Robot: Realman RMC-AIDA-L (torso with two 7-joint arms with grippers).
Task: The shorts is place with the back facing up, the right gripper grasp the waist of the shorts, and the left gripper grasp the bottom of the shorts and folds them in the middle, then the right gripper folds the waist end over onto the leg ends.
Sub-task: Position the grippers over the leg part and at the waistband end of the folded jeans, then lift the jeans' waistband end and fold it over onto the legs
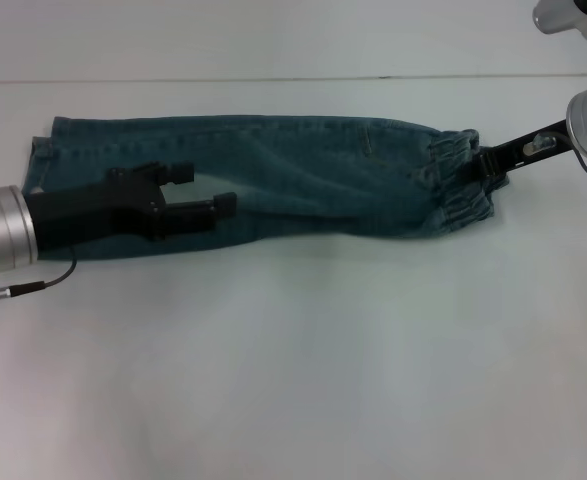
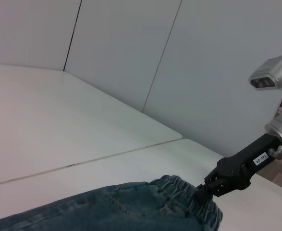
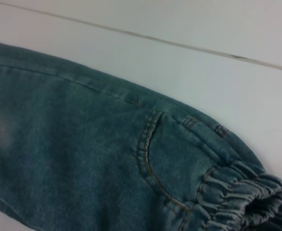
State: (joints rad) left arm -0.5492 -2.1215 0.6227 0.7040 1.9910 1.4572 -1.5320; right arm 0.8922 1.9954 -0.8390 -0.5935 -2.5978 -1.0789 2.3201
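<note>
We see the denim trousers [image 1: 273, 180] lying folded lengthwise near the tabletop's [image 1: 293, 380] far edge, our right gripper [image 1: 485, 162] pinching the elastic waist at the right end while our left gripper [image 1: 205, 188] hovers over the leg end, fingers spread.

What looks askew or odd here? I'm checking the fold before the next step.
Nothing looks damaged. The trousers lie folded lengthwise on the table, slightly rumpled mid-length. The right gripper pinches the elastic waist; the left gripper hovers open over the leg end.
</note>
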